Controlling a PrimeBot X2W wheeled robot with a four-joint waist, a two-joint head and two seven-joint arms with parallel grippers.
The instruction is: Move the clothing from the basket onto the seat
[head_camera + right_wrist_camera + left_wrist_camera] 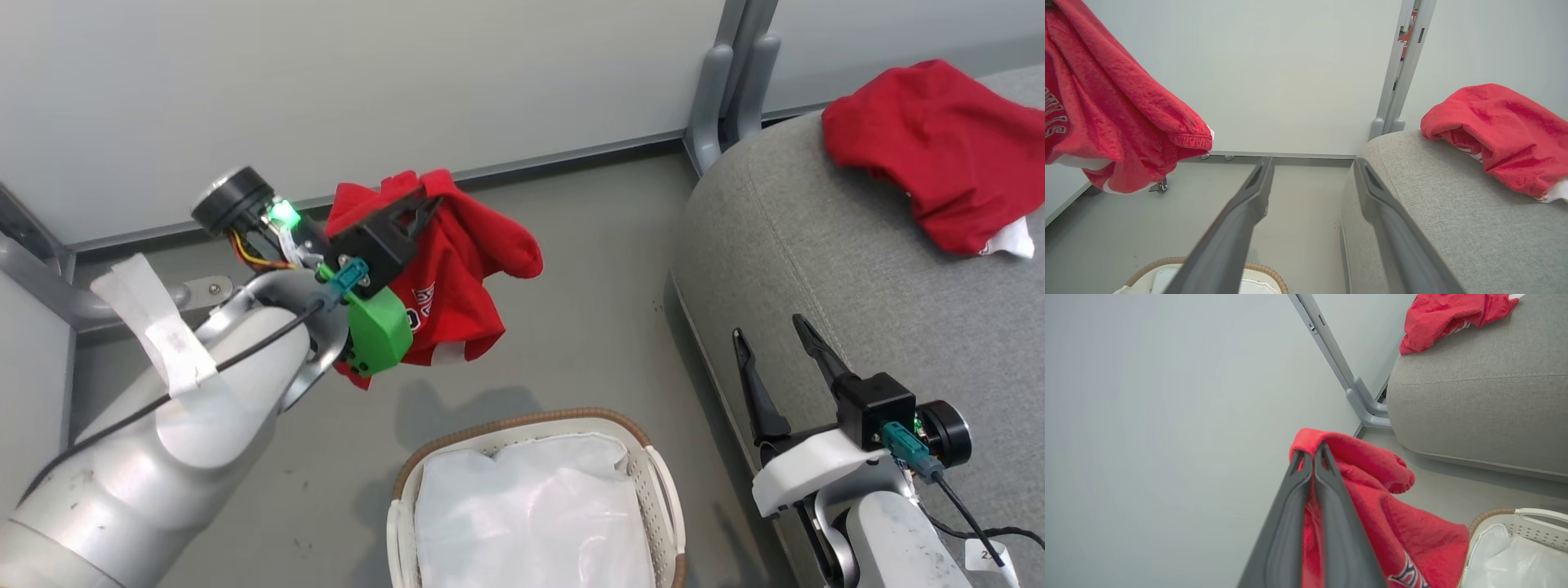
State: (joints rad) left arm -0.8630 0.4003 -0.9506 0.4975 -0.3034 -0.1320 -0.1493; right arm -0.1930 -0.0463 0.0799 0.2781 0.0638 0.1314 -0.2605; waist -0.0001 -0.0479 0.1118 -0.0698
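My left gripper (426, 204) (1312, 451) is shut on a red garment with white lettering (457, 282) (1392, 522) (1114, 106), which hangs in the air above the floor, left of and beyond the basket (645, 457) (1527, 526) (1265, 271). In the basket lies its white liner (531, 514). A second red garment (939, 147) (1445, 318) (1502, 134) lies on the grey sofa (816, 261) (1474, 408) (1437, 212). At the sofa's near edge my right gripper (771, 331) (1312, 165) stands open, with nothing between its fingers.
A pale wall panel with grey metal posts (727, 82) (1339, 363) (1396, 77) runs behind the floor and sofa. Grey floor (588, 310) lies between basket, sofa and wall. White tape (159, 327) is wrapped on my left forearm.
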